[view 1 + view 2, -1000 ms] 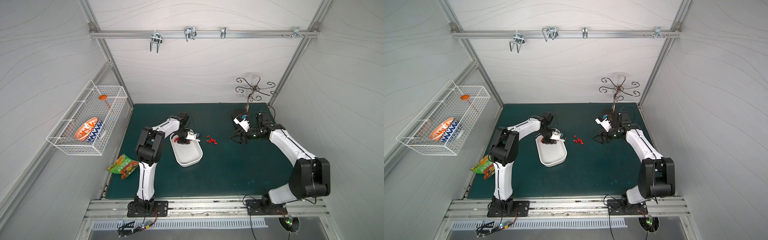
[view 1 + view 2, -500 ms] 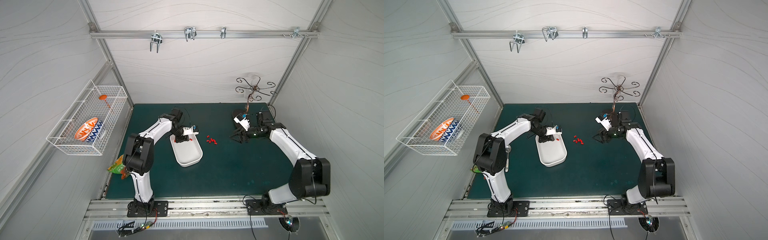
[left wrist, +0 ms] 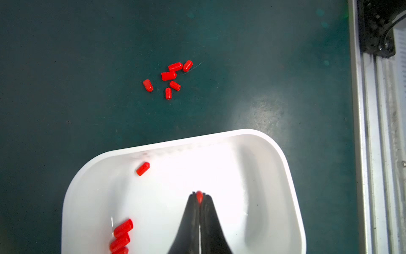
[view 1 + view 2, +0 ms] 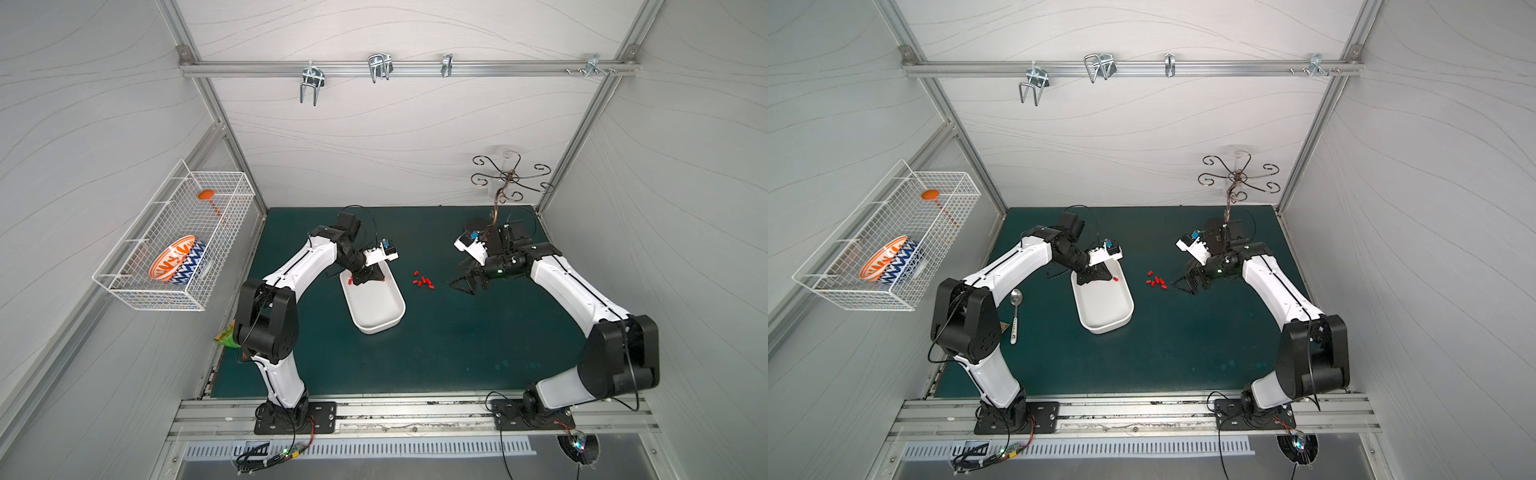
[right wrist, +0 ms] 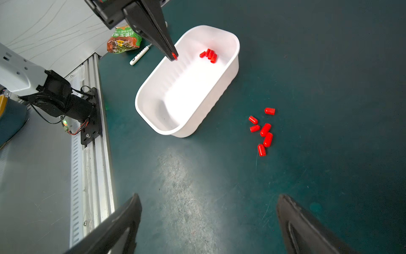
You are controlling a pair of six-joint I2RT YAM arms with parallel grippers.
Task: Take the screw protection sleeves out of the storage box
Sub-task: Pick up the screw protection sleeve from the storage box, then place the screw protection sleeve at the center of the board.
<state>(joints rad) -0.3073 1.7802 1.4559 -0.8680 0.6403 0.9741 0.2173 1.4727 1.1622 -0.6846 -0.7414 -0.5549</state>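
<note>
While the left gripper (image 3: 199, 198) pinches one tiny red plastic screw protection sleeve (image 3: 199, 194) above the shallow white plastic storage box (image 3: 283, 167), other sleeves (image 3: 123, 228) lie inside it, six loose sleeves (image 3: 169, 75) on the dark green mat (image 3: 66, 88) nearby; the right gripper (image 5: 208, 196) gapes wide, empty

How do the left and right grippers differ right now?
The left gripper is shut on one red sleeve; the right gripper is open and empty. The left is over the storage box; the right hangs over mat near the loose sleeves. Both have black tapered fingers.
</note>
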